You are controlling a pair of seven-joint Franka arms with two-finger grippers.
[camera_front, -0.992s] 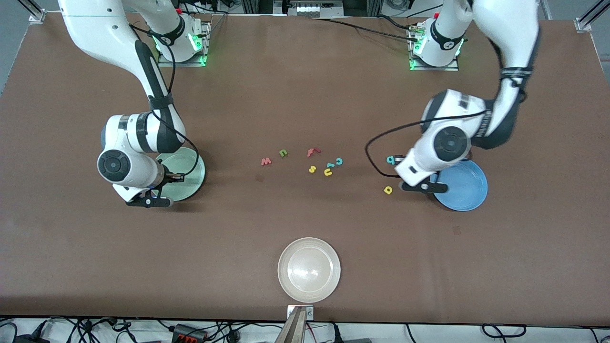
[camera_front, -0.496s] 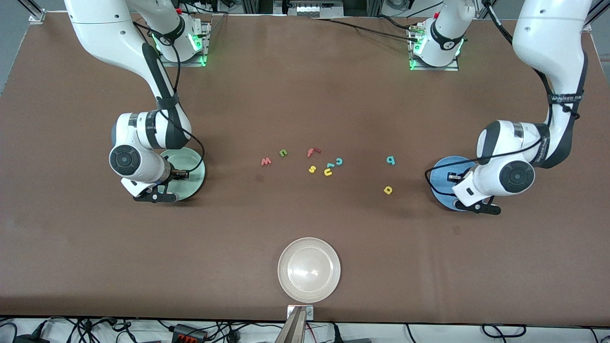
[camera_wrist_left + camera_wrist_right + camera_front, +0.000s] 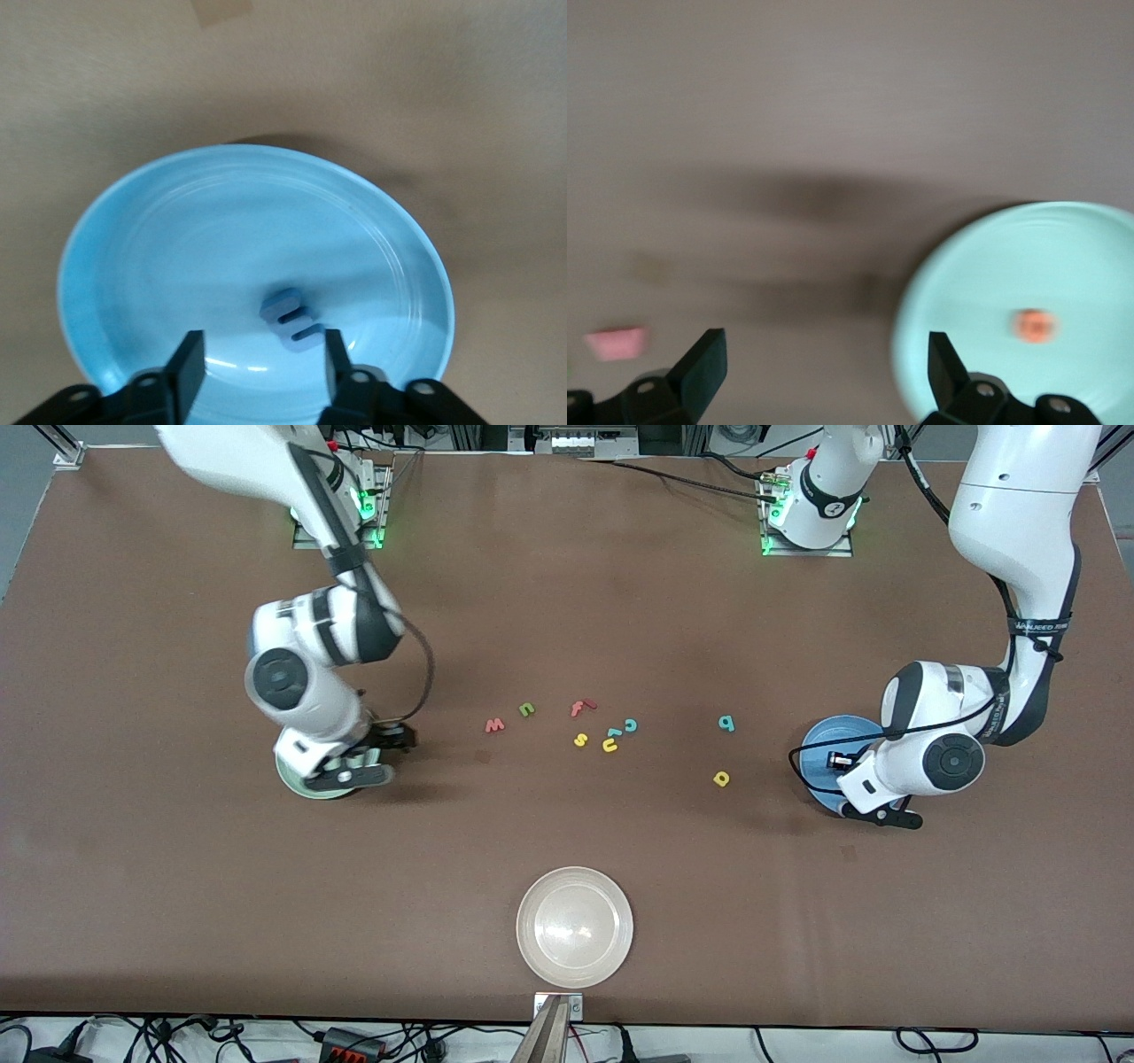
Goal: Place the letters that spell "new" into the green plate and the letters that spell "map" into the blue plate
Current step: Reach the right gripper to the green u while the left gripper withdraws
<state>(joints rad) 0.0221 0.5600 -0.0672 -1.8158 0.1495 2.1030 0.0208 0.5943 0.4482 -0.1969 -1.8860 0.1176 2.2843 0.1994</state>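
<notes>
The blue m lies flat in the blue plate, just below my left gripper, whose fingers stand open and hold nothing. From the front, that left gripper hovers over the blue plate. My right gripper is wide open and empty over bare table beside the green plate, where the orange e lies. The arm hides most of the green plate. On the table lie the pink w, olive n, teal p and yellow a.
A red f, yellow s, yellow u and teal c cluster mid-table between the w and the p. A beige-white plate sits near the front edge, nearer the camera than the letters.
The left arm swung over the blue plate and its gripper opened, leaving the m in the plate. The right gripper opened and moved off the green plate toward the letters.
</notes>
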